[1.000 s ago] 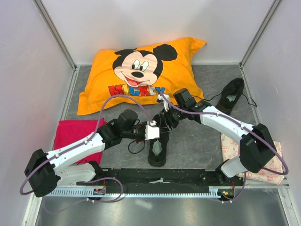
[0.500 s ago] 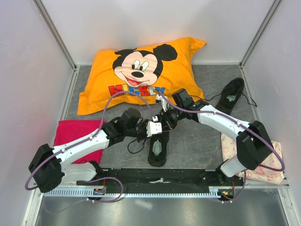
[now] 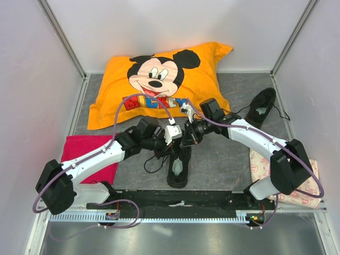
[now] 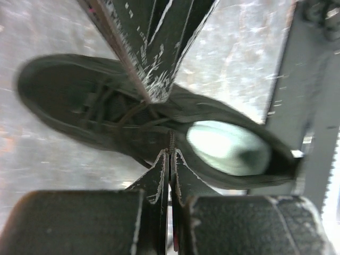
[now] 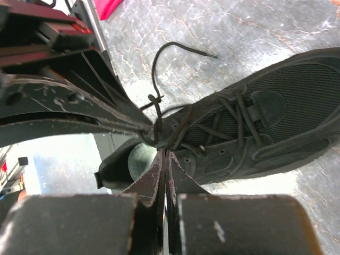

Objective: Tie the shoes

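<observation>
One black shoe (image 3: 179,166) lies on the grey table between the arms, toe pointing away, with its pale insole (image 4: 228,149) showing. Above its laced part, my left gripper (image 3: 171,134) and right gripper (image 3: 189,136) meet tip to tip. The left gripper (image 4: 171,152) is shut on a thin black lace (image 4: 171,139) of this shoe (image 4: 106,106). The right gripper (image 5: 166,154) is shut on another strand of lace (image 5: 178,130) rising from the shoe (image 5: 265,127). A loose lace end (image 5: 175,47) curls on the table. The second shoe (image 3: 261,109) lies at the far right, untouched.
An orange Mickey pillow (image 3: 159,79) fills the back of the table. A red cloth (image 3: 79,151) lies at the left and a patterned cloth (image 3: 300,186) at the right. White walls close in three sides. A black rail (image 3: 180,201) runs along the near edge.
The right gripper has shut on a lace strand. The left gripper, still shut on its lace, has turned above the shoe.
</observation>
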